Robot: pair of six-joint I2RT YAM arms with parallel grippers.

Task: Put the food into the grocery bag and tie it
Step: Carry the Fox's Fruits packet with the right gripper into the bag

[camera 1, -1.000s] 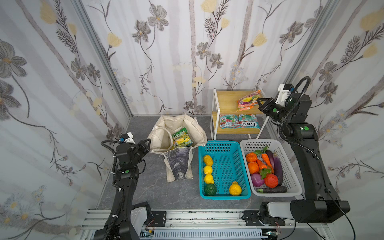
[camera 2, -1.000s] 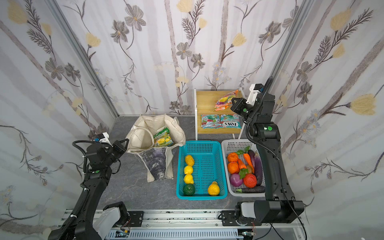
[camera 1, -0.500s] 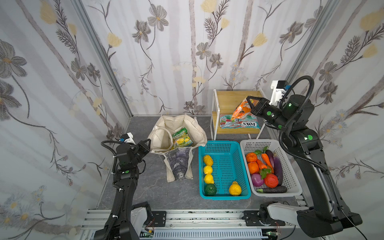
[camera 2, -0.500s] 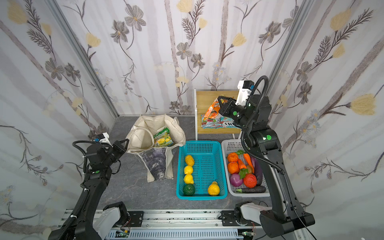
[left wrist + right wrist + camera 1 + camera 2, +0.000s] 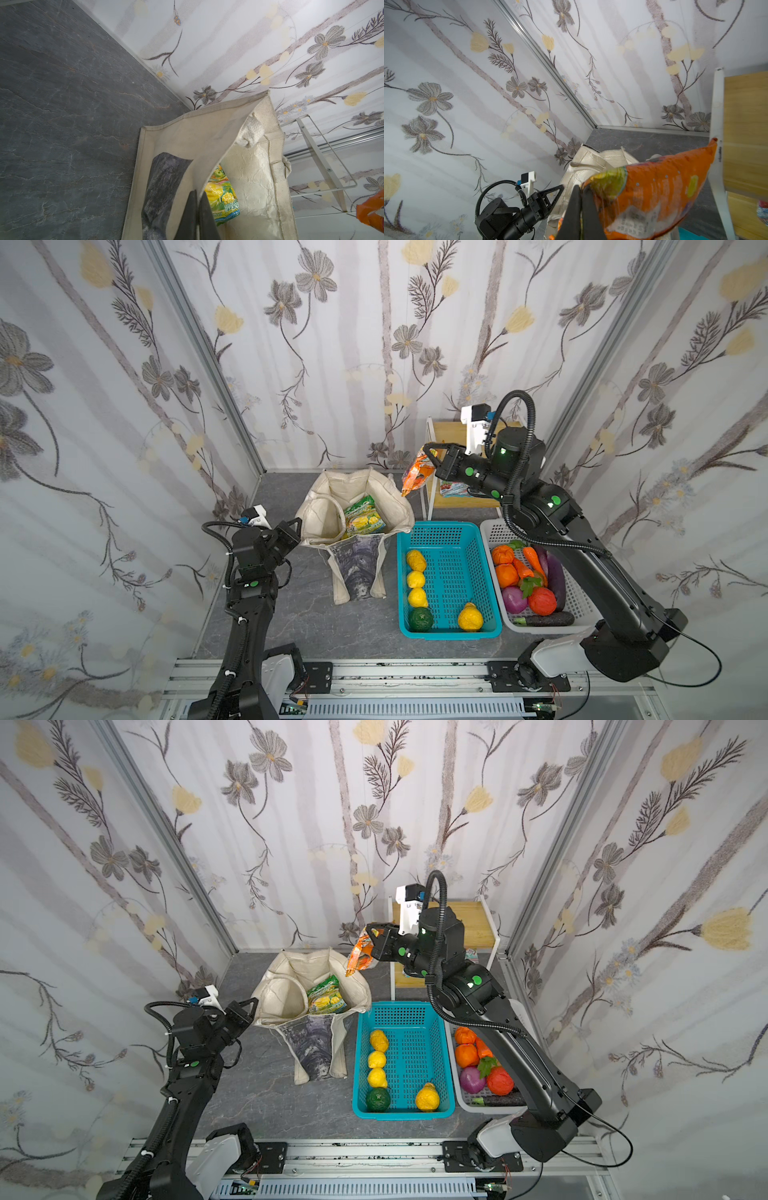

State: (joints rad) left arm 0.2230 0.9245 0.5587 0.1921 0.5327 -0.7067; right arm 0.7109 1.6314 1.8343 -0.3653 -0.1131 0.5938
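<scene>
The cream grocery bag (image 5: 357, 497) (image 5: 291, 977) stands open on the grey floor, a green-yellow candy packet (image 5: 363, 516) (image 5: 326, 997) inside it. My left gripper (image 5: 297, 523) (image 5: 198, 193) is shut on the bag's (image 5: 207, 128) left rim, beside that packet (image 5: 222, 197). My right gripper (image 5: 430, 452) (image 5: 581, 189) is shut on an orange candy packet (image 5: 417, 475) (image 5: 359, 955) (image 5: 654, 187), which hangs in the air just above the bag's right rim. More food lies in two baskets.
A teal basket (image 5: 436, 525) with yellow fruit and a green one sits right of the bag. A white basket (image 5: 575, 601) of vegetables is partly under my right arm. A wooden shelf (image 5: 446, 431) with a candy packet (image 5: 455, 488) stands at the back.
My right arm has swung left from the shelf, carrying the orange packet over to the bag's right rim. The left arm and bag have stayed still.
</scene>
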